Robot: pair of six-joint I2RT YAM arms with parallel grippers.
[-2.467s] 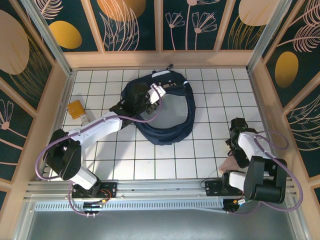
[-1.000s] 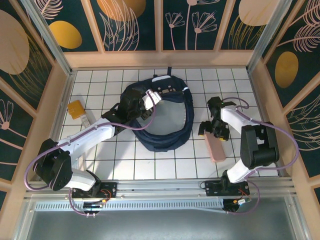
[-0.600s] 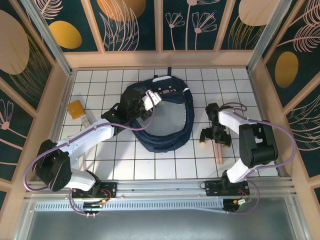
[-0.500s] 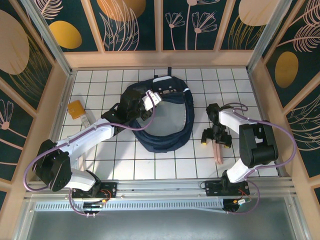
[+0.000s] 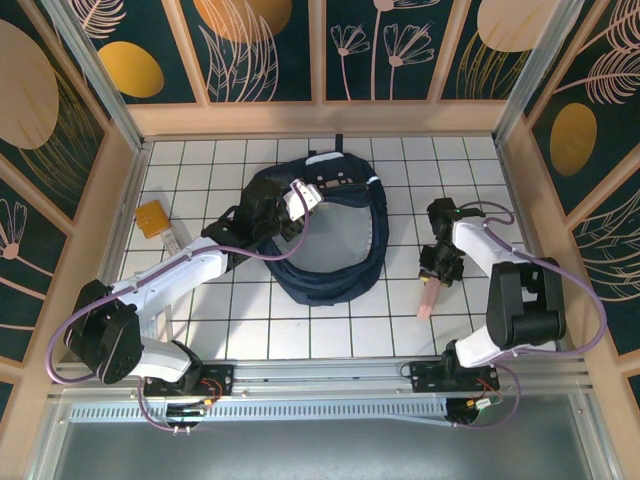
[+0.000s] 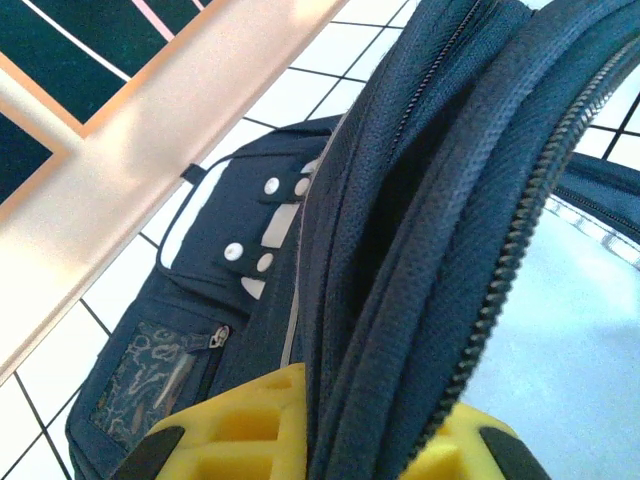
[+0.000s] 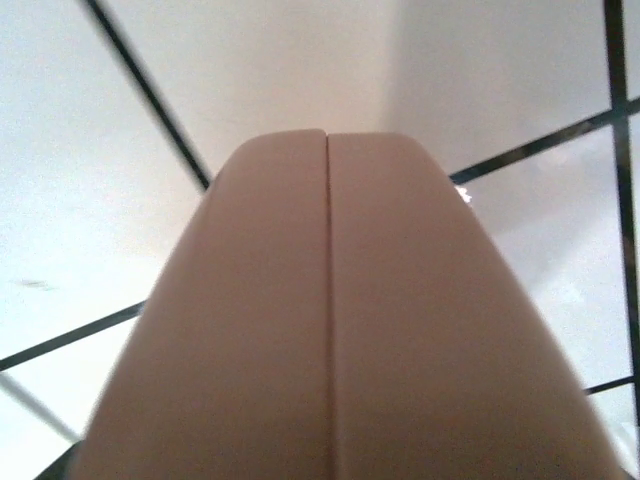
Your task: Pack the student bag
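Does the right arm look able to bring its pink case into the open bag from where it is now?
Probably yes. The right gripper holds the pink case just right of the student bag; bare tiles lie between, and the left gripper grips its rim.

A pink case (image 5: 428,300), rounded and with a seam down its middle, sits over the right side of the white, black-gridded desk (image 5: 250,320). An orange-yellow packet (image 5: 152,217) lies near the desk's left edge, well apart from it. Wooden-framed walls (image 5: 320,118) with dark leaf-patterned panels enclose the desk. A metal rail (image 5: 320,372) runs along its near edge.
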